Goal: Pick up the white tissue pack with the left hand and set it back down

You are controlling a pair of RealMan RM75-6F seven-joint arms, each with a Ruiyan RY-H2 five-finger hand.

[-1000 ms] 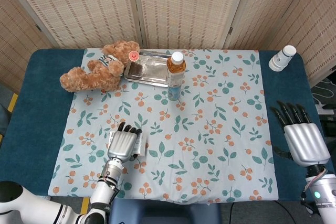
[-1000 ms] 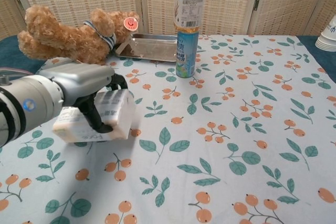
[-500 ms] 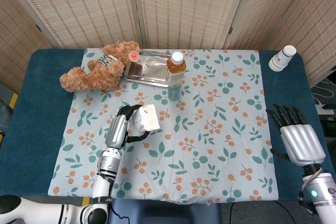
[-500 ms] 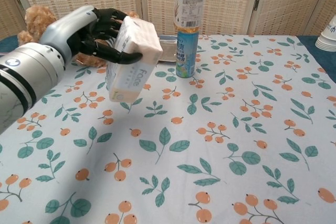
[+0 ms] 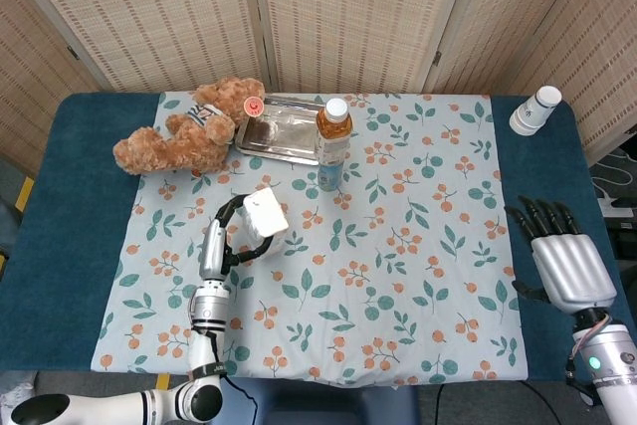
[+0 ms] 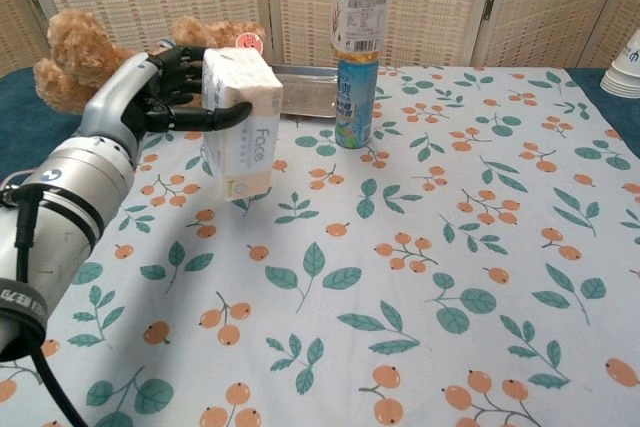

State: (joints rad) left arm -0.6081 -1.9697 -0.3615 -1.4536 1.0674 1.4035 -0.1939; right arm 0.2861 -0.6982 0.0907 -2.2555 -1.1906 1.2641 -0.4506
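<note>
The robot's left hand [image 6: 150,87] grips the white tissue pack [image 6: 240,122] above the floral cloth [image 6: 430,247] that covers the middle of the desk [image 5: 60,206]. Its dark fingers [image 6: 205,117] wrap the upper part of the pack from the left, one reaching across the printed front face, and the pack hangs tilted, clear of the cloth, with its shadow on the cloth below. In the head view the same left hand [image 5: 224,236] holds the tissue pack [image 5: 265,214] over the left half of the cloth, in front of the teddy bear [image 5: 184,136] and to the left of the bottle.

The right hand [image 5: 562,256] hovers at the right side over the blue desk surface, just off the cloth's edge, its fingers [image 5: 542,214] spread apart and pointing away from the robot, with nothing in them.

Behind the lifted pack, the brown teddy bear lies on its side at the far left corner of the cloth, wearing a striped band and a round red tag. Just beside it sits a shallow metal tray [image 5: 284,131], and a tea bottle [image 5: 332,141] with a white cap stands upright at the tray's right end, near the pack but apart from it. A stack of white paper cups [image 5: 535,109] stands at the far right corner of the desk, well apart from everything else. Woven folding screens [image 5: 348,7] close off the background.
</note>
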